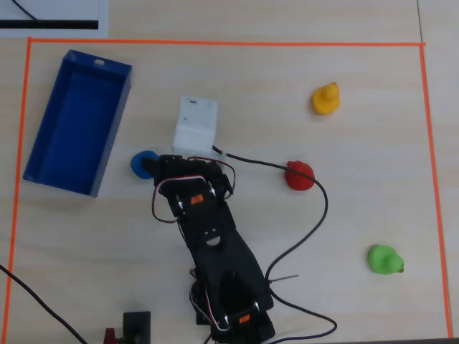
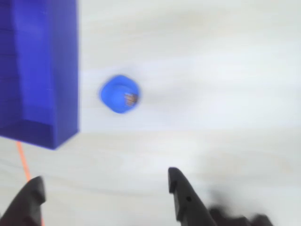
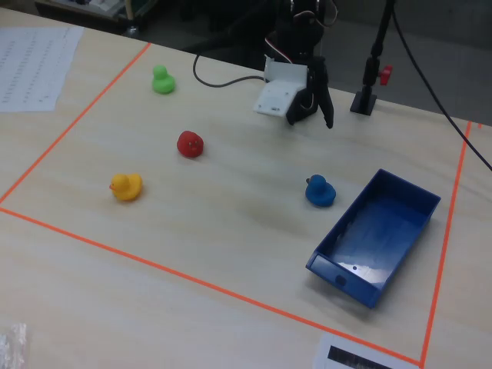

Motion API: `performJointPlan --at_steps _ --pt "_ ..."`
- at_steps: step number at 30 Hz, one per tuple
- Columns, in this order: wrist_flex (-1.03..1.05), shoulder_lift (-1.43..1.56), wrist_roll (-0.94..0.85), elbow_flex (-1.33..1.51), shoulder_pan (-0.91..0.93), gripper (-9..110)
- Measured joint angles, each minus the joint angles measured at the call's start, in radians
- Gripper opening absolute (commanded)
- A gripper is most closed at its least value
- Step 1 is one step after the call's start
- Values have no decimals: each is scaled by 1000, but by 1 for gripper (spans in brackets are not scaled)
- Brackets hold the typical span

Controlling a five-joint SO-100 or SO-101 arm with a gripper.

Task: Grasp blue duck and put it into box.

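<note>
The blue duck sits on the pale wood table just right of the open blue box in the overhead view. In the wrist view the duck lies ahead of my gripper, beside the box wall. The jaws stand wide apart with nothing between them. In the fixed view my gripper hangs above the table, behind the duck and apart from it; the box is to the duck's right. The arm covers part of the duck from above.
A yellow duck, a red duck and a green duck stand to the right. A black cable loops past the red duck. Orange tape borders the work area. A paper sheet lies outside it.
</note>
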Motion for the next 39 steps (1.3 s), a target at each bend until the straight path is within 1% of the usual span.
performJointPlan --at_steps 3,6,11,19,32,39 --pt "-89 -117 23 8 -49 37" --pt "-198 -187 25 80 -69 37" --pt "-344 -230 21 209 -60 37" --pt "-502 -298 15 307 -57 37" --pt "-646 -350 49 383 -55 36" --pt "-690 -370 58 422 -57 33"
